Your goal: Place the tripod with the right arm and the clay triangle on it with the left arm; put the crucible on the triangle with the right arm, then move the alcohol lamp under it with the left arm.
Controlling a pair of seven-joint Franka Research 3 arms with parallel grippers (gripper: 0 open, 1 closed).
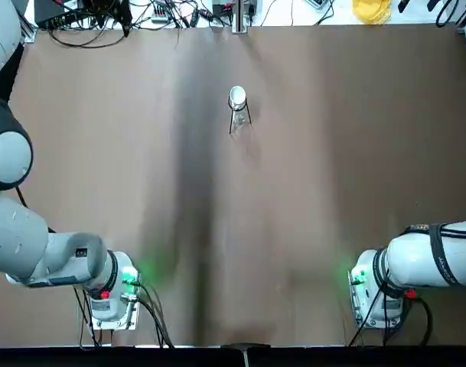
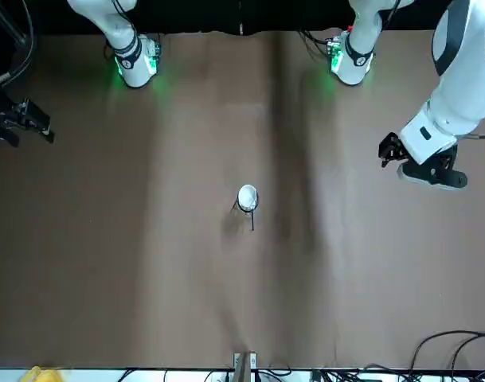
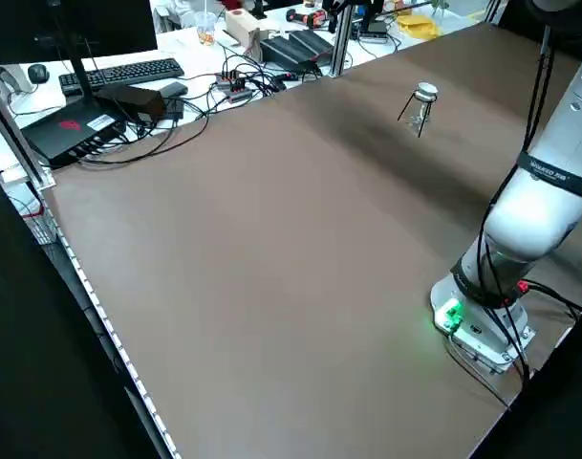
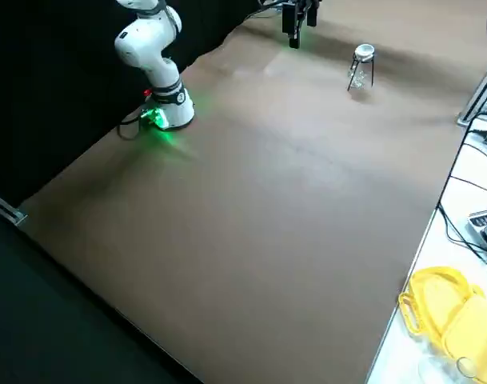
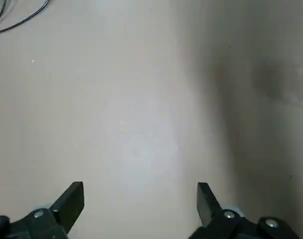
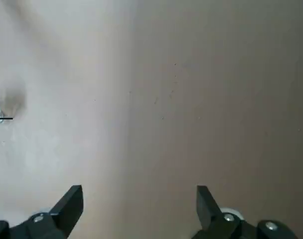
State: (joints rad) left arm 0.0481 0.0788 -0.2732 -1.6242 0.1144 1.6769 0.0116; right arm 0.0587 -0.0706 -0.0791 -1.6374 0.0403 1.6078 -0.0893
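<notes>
The tripod (image 1: 240, 121) stands at the far middle of the table, its thin black legs (image 2: 252, 221) spread. The white crucible (image 1: 237, 97) sits on top of its ring (image 2: 248, 196) (image 3: 425, 93) (image 4: 364, 54). The clear alcohol lamp (image 1: 238, 120) (image 4: 357, 77) stands between the legs, beneath the cup. The clay triangle is hidden under the crucible. My left gripper (image 2: 391, 150) (image 5: 140, 199) hovers open and empty over bare table on my left side. My right gripper (image 2: 25, 119) (image 6: 140, 201) is open and empty too, far out at my right edge.
Cables, a keyboard (image 3: 128, 72) and boxes lie beyond the table's far edge, and a yellow object (image 4: 447, 308) sits past the far right corner. Both arm bases (image 1: 114, 294) (image 1: 374, 290) glow green at the near edge.
</notes>
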